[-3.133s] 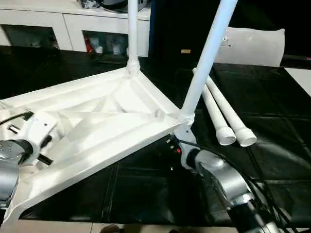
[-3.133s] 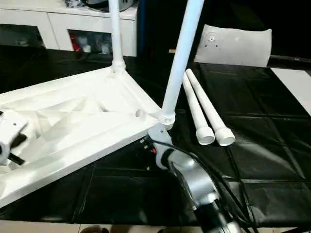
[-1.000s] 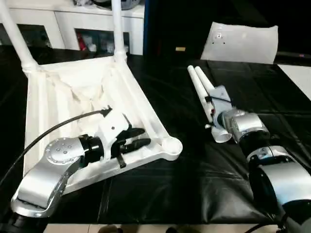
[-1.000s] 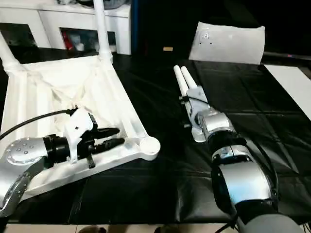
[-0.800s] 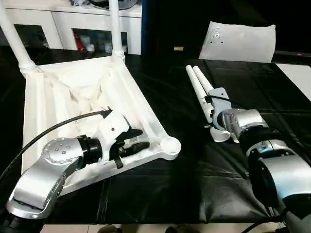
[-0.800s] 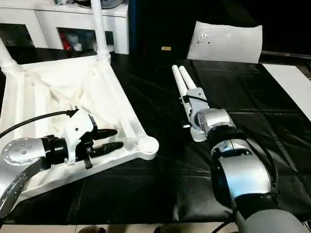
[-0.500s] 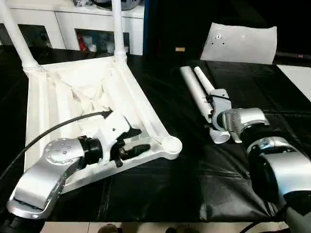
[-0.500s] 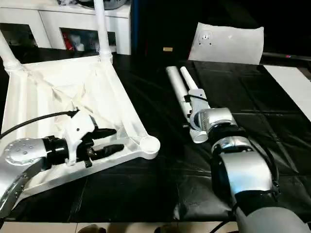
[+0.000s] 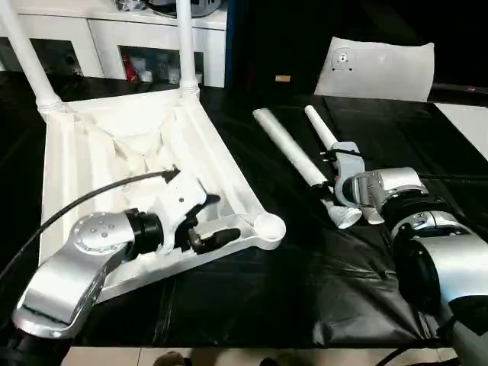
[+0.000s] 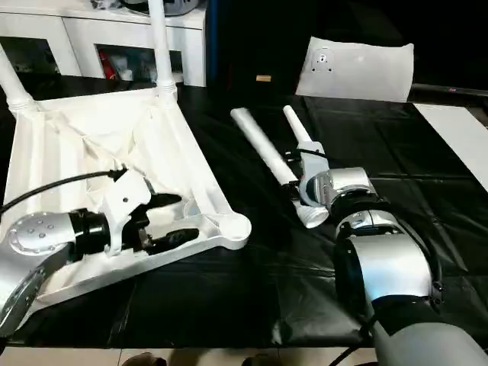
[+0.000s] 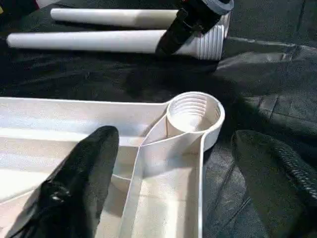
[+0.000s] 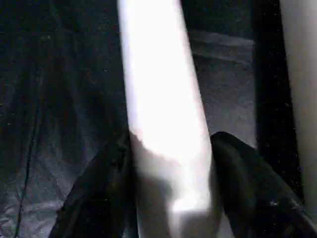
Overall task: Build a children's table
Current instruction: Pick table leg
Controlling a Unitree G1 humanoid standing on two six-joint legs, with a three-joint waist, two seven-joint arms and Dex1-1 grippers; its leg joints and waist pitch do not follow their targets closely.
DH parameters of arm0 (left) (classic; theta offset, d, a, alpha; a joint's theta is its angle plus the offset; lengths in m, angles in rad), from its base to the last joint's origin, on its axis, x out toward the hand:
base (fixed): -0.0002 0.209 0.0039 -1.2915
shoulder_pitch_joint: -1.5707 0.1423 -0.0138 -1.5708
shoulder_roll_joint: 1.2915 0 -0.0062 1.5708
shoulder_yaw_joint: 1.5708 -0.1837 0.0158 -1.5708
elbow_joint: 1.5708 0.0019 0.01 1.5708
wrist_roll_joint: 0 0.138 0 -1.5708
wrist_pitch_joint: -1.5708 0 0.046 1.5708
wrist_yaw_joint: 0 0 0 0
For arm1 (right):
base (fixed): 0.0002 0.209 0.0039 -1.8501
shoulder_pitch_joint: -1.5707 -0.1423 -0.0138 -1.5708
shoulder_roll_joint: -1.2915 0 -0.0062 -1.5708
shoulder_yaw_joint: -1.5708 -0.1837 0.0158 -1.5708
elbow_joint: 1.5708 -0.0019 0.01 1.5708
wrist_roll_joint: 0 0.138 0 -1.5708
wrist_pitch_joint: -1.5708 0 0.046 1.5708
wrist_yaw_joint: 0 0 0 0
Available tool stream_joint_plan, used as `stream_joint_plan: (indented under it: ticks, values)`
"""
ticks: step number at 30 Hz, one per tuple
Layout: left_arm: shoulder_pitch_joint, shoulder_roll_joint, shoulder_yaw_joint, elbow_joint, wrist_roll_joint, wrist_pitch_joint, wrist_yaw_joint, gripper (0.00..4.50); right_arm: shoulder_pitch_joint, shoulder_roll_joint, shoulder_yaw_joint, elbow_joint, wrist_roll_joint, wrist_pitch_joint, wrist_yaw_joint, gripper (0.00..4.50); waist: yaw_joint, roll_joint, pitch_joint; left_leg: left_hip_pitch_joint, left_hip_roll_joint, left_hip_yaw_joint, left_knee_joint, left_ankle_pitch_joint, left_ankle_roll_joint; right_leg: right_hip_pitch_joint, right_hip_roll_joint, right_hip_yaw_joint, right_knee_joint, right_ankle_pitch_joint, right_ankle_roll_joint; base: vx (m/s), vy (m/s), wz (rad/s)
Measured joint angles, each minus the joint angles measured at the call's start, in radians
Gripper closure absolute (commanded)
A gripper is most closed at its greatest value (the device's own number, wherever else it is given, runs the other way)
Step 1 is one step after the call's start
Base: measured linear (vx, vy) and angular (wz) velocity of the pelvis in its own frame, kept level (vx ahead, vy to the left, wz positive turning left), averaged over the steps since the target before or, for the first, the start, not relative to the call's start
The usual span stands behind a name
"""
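Right gripper (image 10: 299, 185) pinches one loose leg (image 10: 263, 149) on the black worktop (image 10: 252, 305), at three o'clock of the upturned table top (image 9: 122, 145), while the left gripper (image 9: 217, 221) stands spread over that top's near rim beside an empty corner socket (image 11: 193, 110).

A robot test room or lab, staged rather than lived in. A large work surface (image 9: 252, 305) is covered in black sheeting taped in squares. At eleven o'clock a white cabinet (image 9: 99, 34) holds small cluttered items on its shelves. At one o'clock a white panel (image 9: 381, 69) leans against darkness.
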Motion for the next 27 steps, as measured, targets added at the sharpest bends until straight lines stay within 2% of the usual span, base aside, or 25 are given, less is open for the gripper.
stream_joint_plan:
  ticks: [5, 7, 10, 14, 16, 18, 19, 23, 25, 27]
  values:
    - [-0.001, -0.012, -0.004, 0.010, 0.013, -0.013, 0.019, 0.00, 0.000, -0.003, -0.018, 0.000, 0.012, -0.003, 0.000, 2.56, 0.000, 0.001, 0.000, 0.000, 0.000, 0.000, 0.000, 0.000, 0.000, 0.000, 0.000, 0.000, 0.000, 0.000, 0.000, 0.000, 0.000, 0.00]
    - [-0.002, -0.024, -0.004, 0.016, 0.014, -0.019, 0.035, 0.00, 0.008, -0.006, -0.068, -0.003, 0.050, -0.018, -0.001, 2.59, 0.001, 0.002, 0.001, 0.000, 0.000, 0.000, 0.000, 0.000, 0.000, 0.000, 0.000, 0.000, 0.000, 0.000, -0.001, 0.000, 0.000, 0.00]
    - [-0.015, -0.062, 0.015, 0.041, 0.012, -0.024, 0.071, 0.00, 0.039, -0.009, -0.135, -0.054, 0.116, -0.086, 0.031, 2.60, 0.003, 0.007, 0.003, -0.002, 0.000, 0.000, 0.001, 0.000, 0.000, -0.001, 0.000, 0.000, 0.000, 0.001, -0.001, 0.000, 0.000, 0.00]
    - [-0.060, -0.120, 0.060, 0.072, 0.002, -0.035, 0.122, 0.00, 0.068, -0.005, -0.177, -0.171, 0.184, -0.120, 0.106, 2.60, 0.004, 0.009, 0.003, -0.002, 0.001, 0.000, 0.001, 0.000, 0.000, -0.001, 0.000, -0.001, 0.000, 0.001, -0.001, 0.000, 0.000, 0.00]
    - [-0.100, -0.174, 0.096, 0.113, -0.008, -0.035, 0.177, 0.00, 0.117, 0.021, -0.225, -0.314, 0.269, -0.083, 0.190, 2.61, 0.006, 0.011, 0.002, -0.001, 0.002, 0.000, 0.001, 0.000, 0.000, 0.000, 0.001, -0.001, 0.000, 0.001, -0.001, 0.000, 0.000, 0.00]
    - [-0.134, -0.215, 0.122, 0.142, -0.028, -0.028, 0.205, 0.00, 0.167, 0.046, -0.236, -0.417, 0.333, -0.046, 0.274, 2.61, 0.007, 0.012, 0.002, -0.001, 0.002, 0.000, 0.001, 0.000, 0.000, 0.000, 0.001, -0.001, 0.000, 0.001, -0.001, 0.000, 0.000, 0.00]
    - [-0.160, -0.259, 0.145, 0.159, -0.064, -0.010, 0.222, 0.00, 0.224, 0.054, -0.235, -0.504, 0.380, -0.023, 0.349, 2.61, 0.011, 0.012, 0.002, -0.001, 0.002, 0.000, 0.001, 0.000, 0.001, 0.000, 0.001, -0.002, -0.001, 0.001, -0.001, 0.000, 0.000, 0.00]
    - [-0.234, -0.351, 0.211, 0.206, -0.158, 0.013, 0.259, 0.00, 0.361, 0.086, -0.218, -0.682, 0.512, 0.035, 0.516, 2.61, 0.026, 0.012, 0.002, -0.001, 0.002, 0.000, 0.001, 0.001, 0.002, 0.001, 0.001, -0.002, -0.002, 0.001, -0.002, 0.000, 0.000, 0.00]
    - [-0.268, -0.392, 0.249, 0.223, -0.203, 0.023, 0.275, 0.00, 0.417, 0.100, -0.202, -0.773, 0.574, 0.063, 0.565, 2.61, 0.030, 0.013, 0.002, -0.001, 0.002, 0.000, 0.001, 0.001, 0.002, 0.001, 0.001, -0.002, -0.002, 0.002, -0.002, 0.000, 0.000, 0.00]
    - [-0.291, -0.429, 0.271, 0.234, -0.237, 0.036, 0.294, 0.00, 0.446, 0.104, -0.195, -0.839, 0.603, 0.082, 0.583, 2.61, 0.031, 0.014, 0.002, -0.001, 0.002, 0.000, 0.001, 0.001, 0.002, 0.001, 0.001, -0.002, -0.003, 0.002, -0.003, 0.000, 0.000, 0.00]
